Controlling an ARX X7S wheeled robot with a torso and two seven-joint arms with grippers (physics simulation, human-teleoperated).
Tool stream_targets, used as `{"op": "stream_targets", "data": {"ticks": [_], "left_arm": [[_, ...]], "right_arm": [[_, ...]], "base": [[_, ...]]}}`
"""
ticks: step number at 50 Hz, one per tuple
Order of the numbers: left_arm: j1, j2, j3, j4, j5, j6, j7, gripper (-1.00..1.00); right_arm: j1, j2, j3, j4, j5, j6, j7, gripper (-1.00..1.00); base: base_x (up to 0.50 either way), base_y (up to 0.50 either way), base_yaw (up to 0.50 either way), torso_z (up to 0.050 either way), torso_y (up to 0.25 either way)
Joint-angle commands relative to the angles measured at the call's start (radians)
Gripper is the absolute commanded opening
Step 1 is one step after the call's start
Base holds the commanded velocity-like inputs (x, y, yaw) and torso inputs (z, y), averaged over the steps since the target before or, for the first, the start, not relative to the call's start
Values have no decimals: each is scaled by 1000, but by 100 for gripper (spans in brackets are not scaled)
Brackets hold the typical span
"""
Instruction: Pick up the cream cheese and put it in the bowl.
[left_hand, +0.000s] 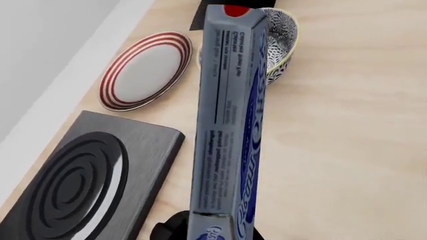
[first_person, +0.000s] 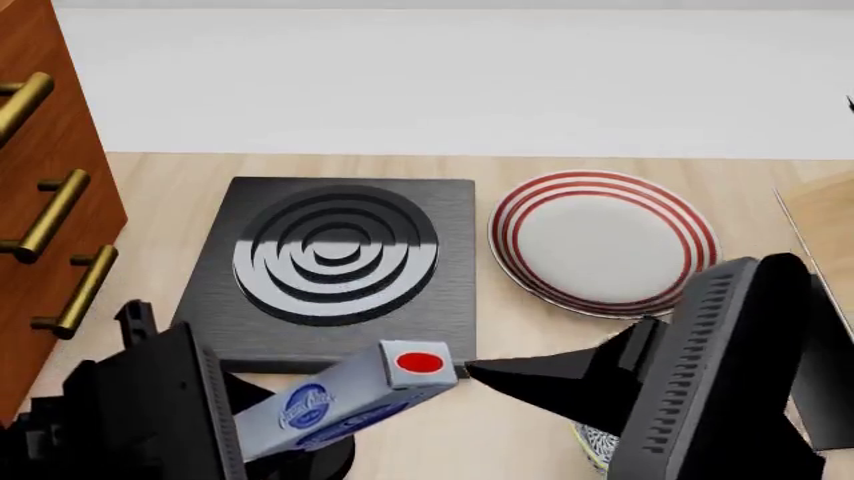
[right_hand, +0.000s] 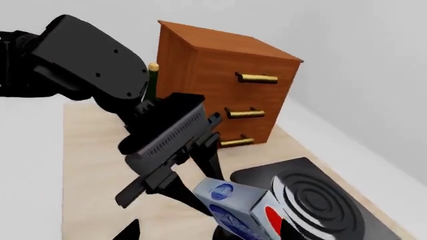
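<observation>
1. The left gripper (right_hand: 200, 187) is closed on the cream cheese (first_person: 350, 400) and holds it clear of the worktop (first_person: 534, 440). The right wrist view shows dark fingers (right_hand: 180, 192) pressed against the box's sides near one end.
2. The box is long and narrow. In the head view its long axis runs from the left arm at the near left out toward the right, ending in the face with the red mark. That free end sits just near of the black stove plate (first_person: 340, 265).
3. The bowl (first_person: 597, 447) lies to the right of the box, at the near edge of the head view, mostly hidden under the right arm. The left wrist view shows the bowl (left_hand: 279, 40) directly beyond the box's far tip, with the box (left_hand: 230, 120) pointing at it along its length.
4. The red-ringed plate (first_person: 601, 245) sits farther back, to the right of the stove plate, off the line from box to bowl.
5. Judged from this, the carry likely needs a short further travel to the right along the box's own axis before release.
6. The right gripper's opening cannot be told; its tips are not clearly visible in any view.
</observation>
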Motion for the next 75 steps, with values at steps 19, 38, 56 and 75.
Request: {"op": "stream_targets", "data": {"ticks": [19,38,56,75], "left_arm": [[-8,-44,137,62,80,-24,0,-100],[1,-45,155,86,85,-19,-8,-100],[-35,-32,126,161,42,-86,-24,-100],[-80,-20,62,285,-41,-204,-67,-100]], "right_arm": [[-83,77,8,-109,-76,-32,-4,100],[-19,50,-20,-103,-87,14,-23,100],[72,-10,-76,-66,-104,89,-27,100],[102,-69,-173,-78,-224,166,3,100]], "base": [[0,0,0,0,1],[0,0,0,1,1],[0,0,0,0,1],[0,0,0,0,1]]}}
